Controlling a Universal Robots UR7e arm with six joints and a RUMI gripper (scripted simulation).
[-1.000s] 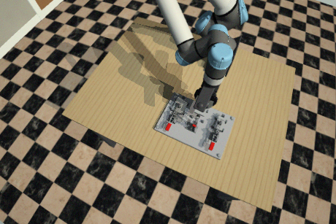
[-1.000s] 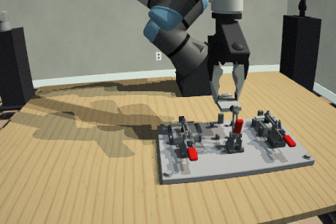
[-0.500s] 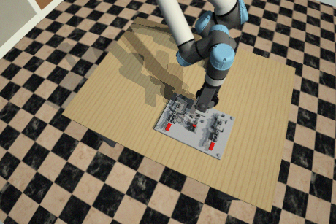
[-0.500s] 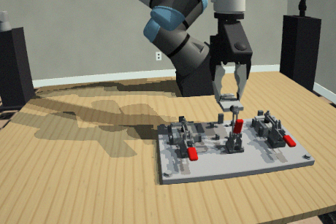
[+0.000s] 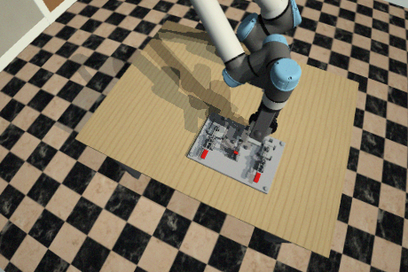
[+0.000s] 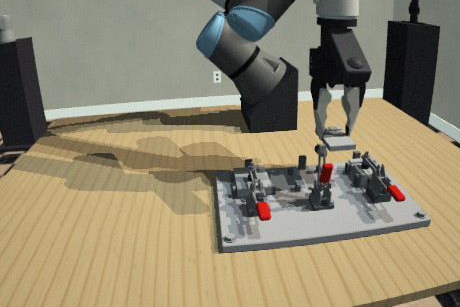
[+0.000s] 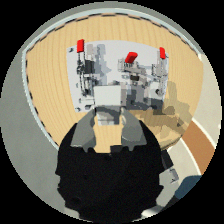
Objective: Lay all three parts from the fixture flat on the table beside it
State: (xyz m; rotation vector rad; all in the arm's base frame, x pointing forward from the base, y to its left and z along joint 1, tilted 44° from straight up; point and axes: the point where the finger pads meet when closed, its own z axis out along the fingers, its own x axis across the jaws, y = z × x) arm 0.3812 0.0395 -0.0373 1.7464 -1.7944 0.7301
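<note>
- Grey metal is seen between the fingertips of the hand (image 6: 336, 130): a flat plate part (image 6: 340, 142) is clamped there, held level just above the middle of the fixture (image 6: 280, 235), right of centre in the exterior view.
- In the wrist view the same plate (image 7: 108, 96) is seen as a pale rectangle just ahead of the fingers, with the fixture's clamps beyond it.
- Three toggle clamps with red handles are carried on the fixture: the middle handle (image 6: 326, 172) stands upright, so that clamp is judged released, while the left handle (image 6: 263, 211) and the right handle (image 6: 396, 192) lie down.
- The step in hand is judged to be the lift-out of the first part; the other two parts cannot be made out clearly among the clamp hardware.
- The next move calls for the plate to be carried sideways past the upright handle and off the base plate, then lowered flat onto the wooden surface (image 6: 125, 241) beside the fixture before the fingers are parted.
</note>
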